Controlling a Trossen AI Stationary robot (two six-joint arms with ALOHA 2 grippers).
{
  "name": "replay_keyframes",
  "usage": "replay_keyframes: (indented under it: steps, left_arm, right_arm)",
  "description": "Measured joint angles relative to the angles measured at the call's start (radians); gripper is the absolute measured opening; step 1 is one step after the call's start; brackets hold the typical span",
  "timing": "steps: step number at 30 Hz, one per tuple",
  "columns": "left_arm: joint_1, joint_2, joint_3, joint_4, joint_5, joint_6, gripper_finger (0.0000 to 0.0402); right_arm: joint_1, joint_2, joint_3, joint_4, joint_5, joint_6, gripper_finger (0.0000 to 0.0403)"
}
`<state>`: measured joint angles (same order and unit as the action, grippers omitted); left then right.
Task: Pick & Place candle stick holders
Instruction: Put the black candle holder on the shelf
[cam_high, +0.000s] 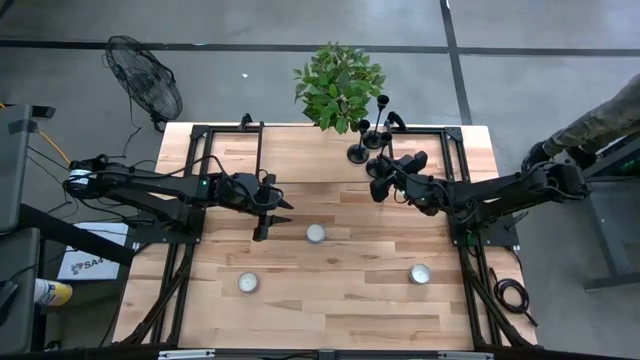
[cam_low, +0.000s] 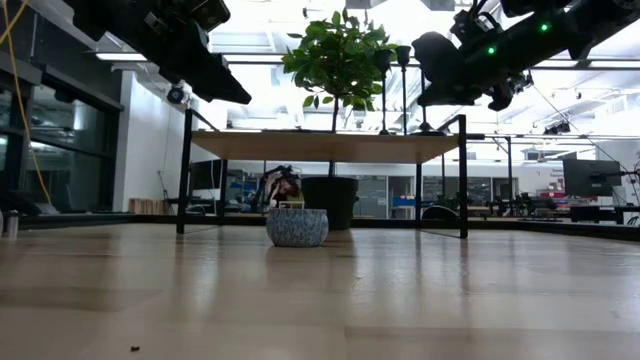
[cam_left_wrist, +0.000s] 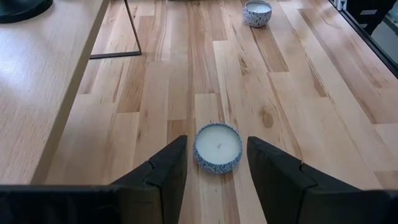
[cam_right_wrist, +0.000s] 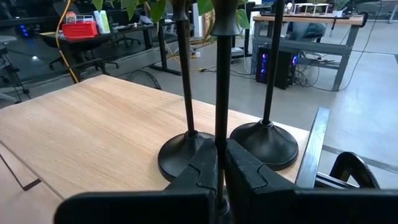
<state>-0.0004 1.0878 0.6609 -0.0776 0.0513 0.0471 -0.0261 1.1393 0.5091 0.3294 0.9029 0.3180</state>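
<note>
A: Where's the right gripper (cam_right_wrist: 219, 163) now?

B: Pressed together on the thin stem of one of the candle stick holders (cam_right_wrist: 221, 74). The other two holders stand just beyond its fingertips, their flared bases (cam_right_wrist: 264, 142) close together near the table's (cam_high: 330, 300) far edge by the plant (cam_high: 338, 85).

A: How will it handle?

B: Stiff and probably metal, likely bottom-heavy, with a slick stem. A low pinch looks sensible, but it could swing or slip.

A: And the left gripper (cam_left_wrist: 216, 163)?

B: Fingers spread, holding nothing, with a white candle (cam_left_wrist: 217, 147) between them on the table below
</note>
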Motion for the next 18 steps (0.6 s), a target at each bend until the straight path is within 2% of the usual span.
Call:
replay_keyframes:
  steps: [18]
  left_arm:
    - [0.000,0.000,0.000,0.000,0.000,0.000,0.0163]
  right_arm:
    - [-0.001,0.000,0.000,0.000,-0.018,-0.008,0.0000]
